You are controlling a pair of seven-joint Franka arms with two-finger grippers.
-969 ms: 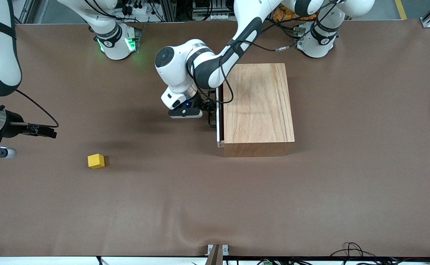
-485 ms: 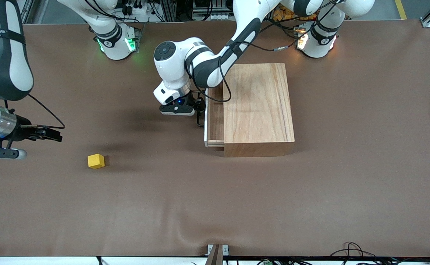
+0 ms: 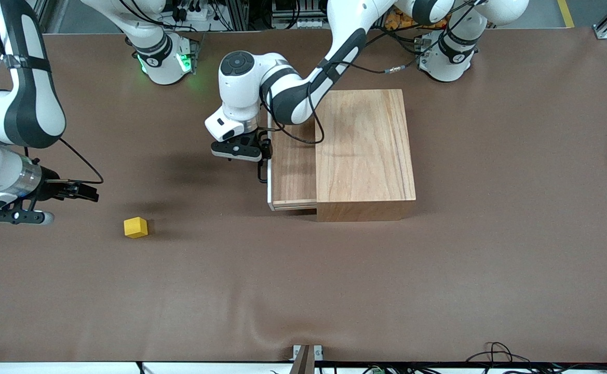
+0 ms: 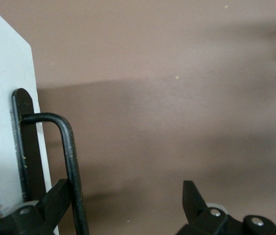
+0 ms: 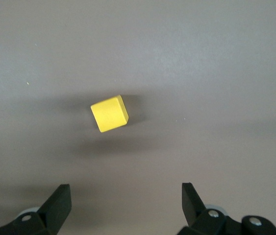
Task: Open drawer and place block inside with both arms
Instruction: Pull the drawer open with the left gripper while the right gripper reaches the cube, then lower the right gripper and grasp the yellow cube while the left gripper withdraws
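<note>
While its fingers stand wide apart, the left gripper (image 3: 261, 156) sits at the drawer's front, one finger (image 4: 54, 203) hooked inside the thin black U-shaped handle (image 4: 69, 161) and touching it, the other finger well clear over bare cloth, so the jaws are open and not clamped on anything. From that gripper the left arm (image 3: 303, 88) runs up over the corner of the wooden box (image 3: 365, 150) to its base at the top of the front view. The drawer (image 3: 293, 166) is a shallow light-wood tray with a pale front panel (image 4: 3, 122); it stands pulled partway out of the box toward the right arm's end of the table, its floor bare. The right gripper (image 3: 82, 191) hangs with jaws spread open and holding nothing, over the brown table cover (image 3: 303, 291) near the right arm's end, and its wrist view shows the block ahead of the two fingertips (image 5: 59, 200), apart from them. The block (image 3: 135, 227) is a small bright yellow cube with crisp edges, resting flat on the cloth, nearer to the front camera than the drawer and well apart from it. Open brown cloth lies all around the block and between it and the drawer front. The cloth shows soft wrinkles near the front edge, and cables (image 3: 495, 353) trail along that edge.
</note>
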